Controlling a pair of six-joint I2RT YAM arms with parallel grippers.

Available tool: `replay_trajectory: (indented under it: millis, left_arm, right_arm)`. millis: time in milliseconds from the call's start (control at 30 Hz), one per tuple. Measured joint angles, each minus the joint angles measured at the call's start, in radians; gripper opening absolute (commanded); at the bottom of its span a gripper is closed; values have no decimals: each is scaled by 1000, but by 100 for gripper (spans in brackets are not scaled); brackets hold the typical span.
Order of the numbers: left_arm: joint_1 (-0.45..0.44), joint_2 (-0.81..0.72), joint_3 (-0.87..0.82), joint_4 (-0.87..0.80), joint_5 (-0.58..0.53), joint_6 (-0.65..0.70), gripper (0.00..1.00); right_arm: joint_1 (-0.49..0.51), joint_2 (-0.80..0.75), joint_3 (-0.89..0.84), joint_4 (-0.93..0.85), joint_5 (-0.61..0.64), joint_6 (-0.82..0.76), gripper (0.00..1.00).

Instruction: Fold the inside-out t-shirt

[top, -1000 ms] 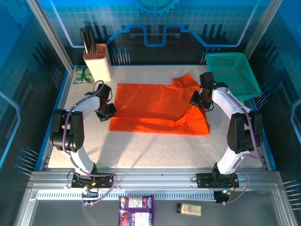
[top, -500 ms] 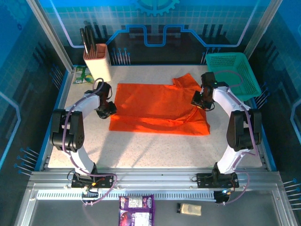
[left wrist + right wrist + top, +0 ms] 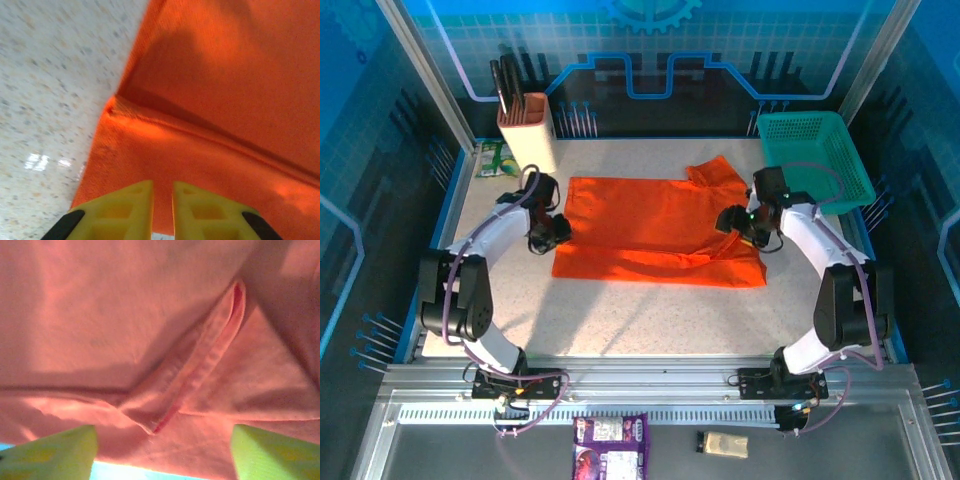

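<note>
The inside-out t-shirt (image 3: 660,225), bright orange, lies spread flat mid-table with its near edge folded over into a long band and a sleeve sticking out at the back right. My left gripper (image 3: 552,232) hovers over the shirt's left edge. In the left wrist view its yellow fingers (image 3: 125,210) stand a narrow gap apart above the flat cloth (image 3: 225,75), gripping nothing. My right gripper (image 3: 738,222) is over the shirt's right side. The right wrist view shows it (image 3: 162,450) wide open over the cloth (image 3: 125,305) and a folded sleeve hem (image 3: 200,370).
A teal mesh basket (image 3: 815,155) stands at the back right corner, close behind the right arm. A beige knife block (image 3: 527,130) and a green packet (image 3: 495,158) sit at the back left. Bare speckled tabletop (image 3: 650,320) lies in front of the shirt.
Both grippers have parted their fingers, the right one widely, the left one only a little. The right gripper has drawn slightly toward the front; the shirt lies as before.
</note>
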Motion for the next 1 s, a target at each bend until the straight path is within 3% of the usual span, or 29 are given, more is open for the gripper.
replay_trajectory:
  millis: [167,400,733,1000]
  left_arm:
    - [-3,90,-44,45,58,-2,14]
    - [53,122,-121,125,132,-20,14]
    - [100,8,-277,228,192,-29,14]
    - [123,-154,-387,157,158,-53,14]
  right_arm:
    - [-19,1,-122,49,-60,0,82]
    - [-140,3,-245,141,-75,20,83]
    - [-193,-35,-333,198,-97,83,83]
    - [-130,-192,-424,109,-65,116,82]
